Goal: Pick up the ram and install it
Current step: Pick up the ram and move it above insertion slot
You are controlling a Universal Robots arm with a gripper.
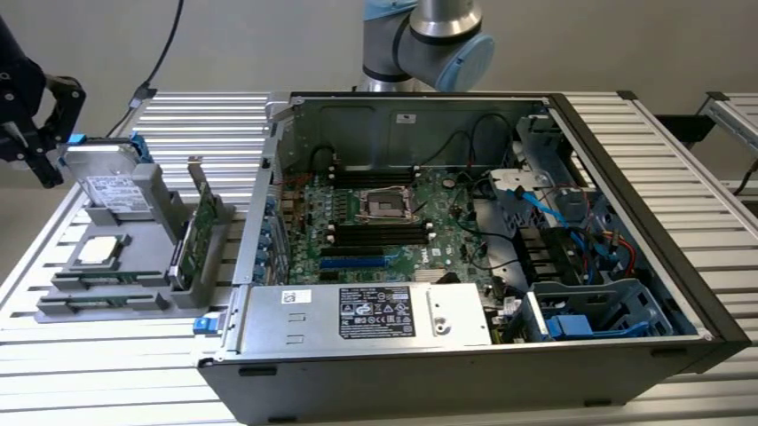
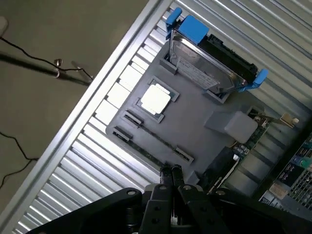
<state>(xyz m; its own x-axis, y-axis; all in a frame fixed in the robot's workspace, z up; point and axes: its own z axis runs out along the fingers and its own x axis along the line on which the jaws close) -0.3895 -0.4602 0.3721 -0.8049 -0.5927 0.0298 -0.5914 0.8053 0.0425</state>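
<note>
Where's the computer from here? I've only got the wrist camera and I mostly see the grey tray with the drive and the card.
Observer: The computer case lies open beside the tray, on the exterior view's right of it.
Operator: Can you see the memory slots in there?
Observer: Yes, a row of black slots sits right next to the processor socket inside the case.
Operator: And where's the gripper in all that?
Observer: The gripper hangs at the exterior view's far left edge, left of the drive, with the tray between it and the case.
</note>
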